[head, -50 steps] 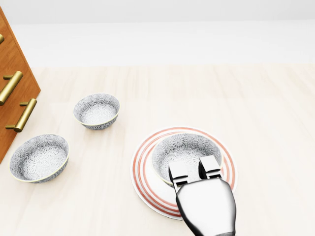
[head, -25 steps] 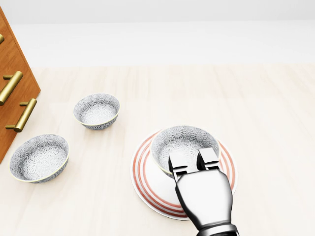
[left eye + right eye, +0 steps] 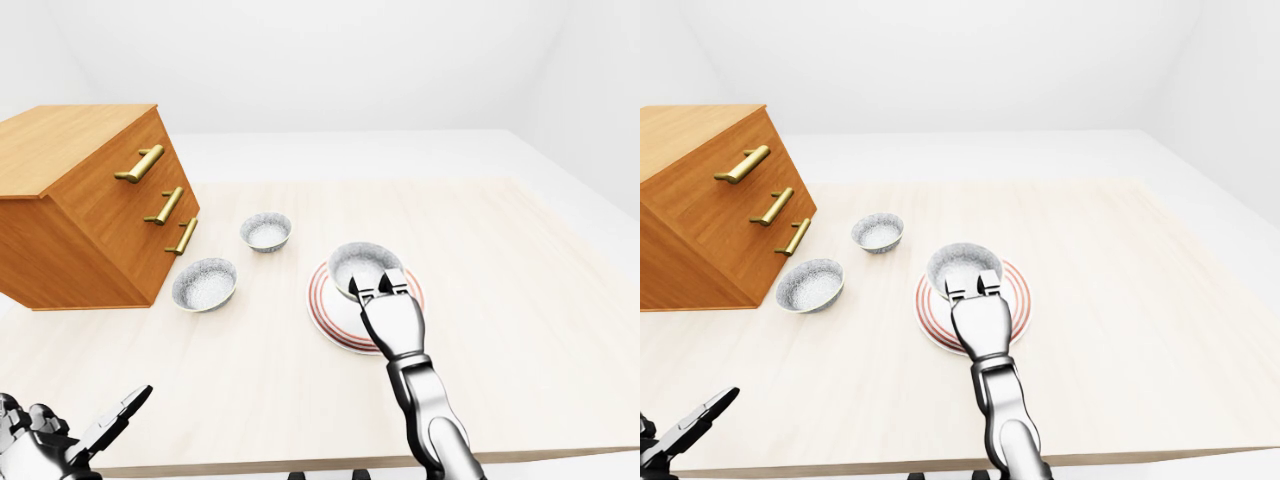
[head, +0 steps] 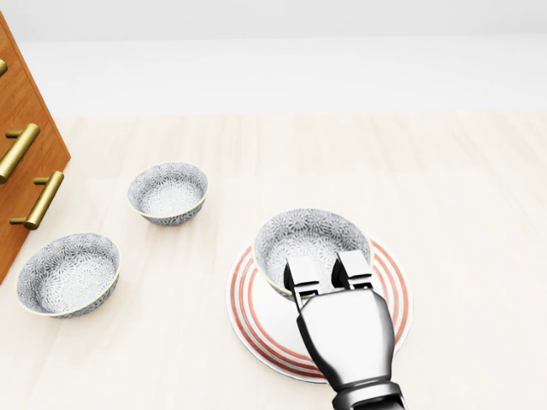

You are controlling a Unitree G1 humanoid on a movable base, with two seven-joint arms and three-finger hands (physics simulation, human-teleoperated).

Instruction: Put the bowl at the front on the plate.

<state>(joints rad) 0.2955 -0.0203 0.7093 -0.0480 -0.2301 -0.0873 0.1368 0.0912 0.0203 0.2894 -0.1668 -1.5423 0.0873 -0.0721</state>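
A patterned grey bowl (image 4: 309,237) hangs over the upper part of the red-ringed white plate (image 4: 256,329), near the head view's middle. My right hand (image 4: 325,275) reaches up from the bottom edge and is shut on the bowl's near rim, its fingertips (image 4: 301,272) hooked over the rim and hiding that part. Whether the bowl touches the plate I cannot tell. My left hand (image 3: 75,440) sits at the bottom left corner of the left-eye view, off the table, with fingers spread and nothing in it.
Two more patterned bowls (image 4: 168,192) (image 4: 68,273) stand on the pale wooden table left of the plate. A wooden drawer chest (image 3: 90,205) with brass handles fills the left side. The table's near edge (image 3: 300,465) runs along the bottom of the left-eye view.
My right hand has shifted up and slightly left in the head view, and the bowl has moved with it toward the plate's upper edge. The other bowls have stayed put.
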